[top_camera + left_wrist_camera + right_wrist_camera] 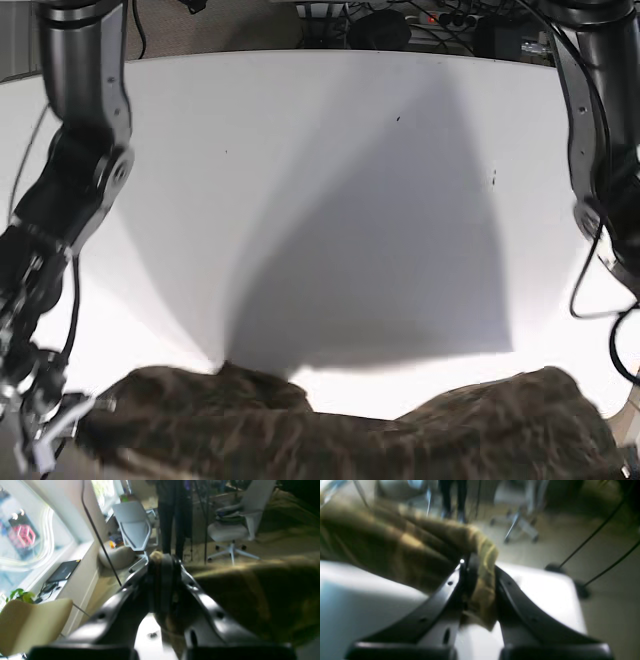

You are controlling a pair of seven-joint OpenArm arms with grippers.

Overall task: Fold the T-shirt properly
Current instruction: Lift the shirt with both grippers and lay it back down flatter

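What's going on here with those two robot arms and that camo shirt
A two-armed robot is handling an olive camouflage T-shirt. The left gripper and the right gripper are each clamped on a bunch of the fabric, holding the shirt stretched between them and raised at the near edge of the white table. No fold shows yet.
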